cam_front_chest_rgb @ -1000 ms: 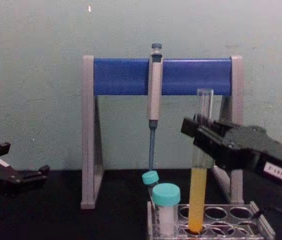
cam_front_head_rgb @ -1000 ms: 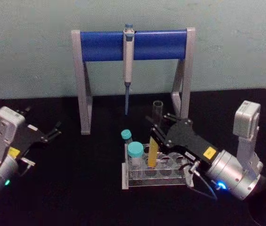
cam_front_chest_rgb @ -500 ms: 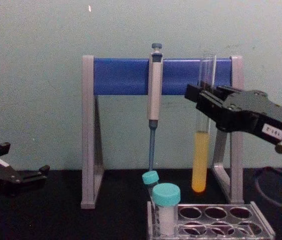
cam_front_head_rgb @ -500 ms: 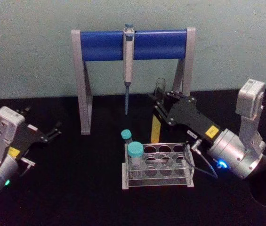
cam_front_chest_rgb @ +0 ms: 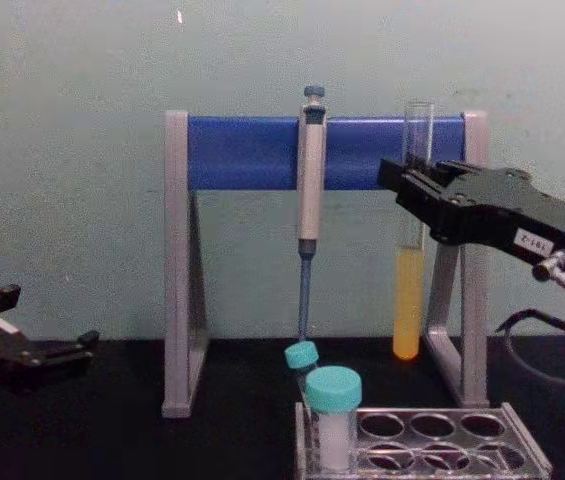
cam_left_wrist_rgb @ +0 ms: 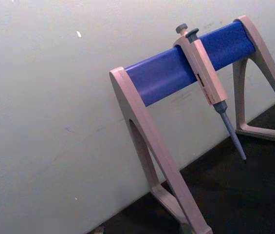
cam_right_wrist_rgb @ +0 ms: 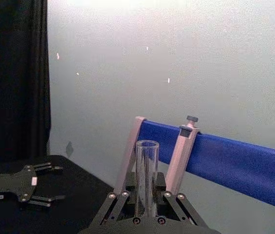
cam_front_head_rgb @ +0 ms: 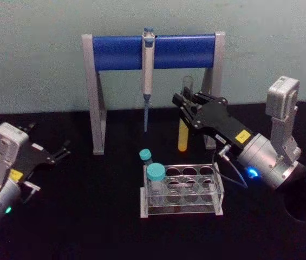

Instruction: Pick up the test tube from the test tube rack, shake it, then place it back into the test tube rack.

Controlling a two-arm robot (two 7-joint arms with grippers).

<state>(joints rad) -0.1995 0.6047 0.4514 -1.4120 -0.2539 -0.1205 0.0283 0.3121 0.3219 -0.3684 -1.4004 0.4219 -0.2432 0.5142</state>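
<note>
One test tube (cam_front_chest_rgb: pixel 408 300), upright in right gripper (cam_front_chest_rgb: pixel 409 190) — clear of rack (cam_front_chest_rgb: pixel 525 452)

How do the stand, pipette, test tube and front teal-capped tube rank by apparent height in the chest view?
Largest: stand.
Next: pipette and test tube, held in the right gripper; about equally long, so left unranked.
Smallest: front teal-capped tube, despite being nearest the camera.

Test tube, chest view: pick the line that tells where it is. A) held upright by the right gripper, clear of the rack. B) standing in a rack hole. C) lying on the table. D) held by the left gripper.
A: the right gripper grips the test tube, its bottom hanging behind the test tube rack.
</note>
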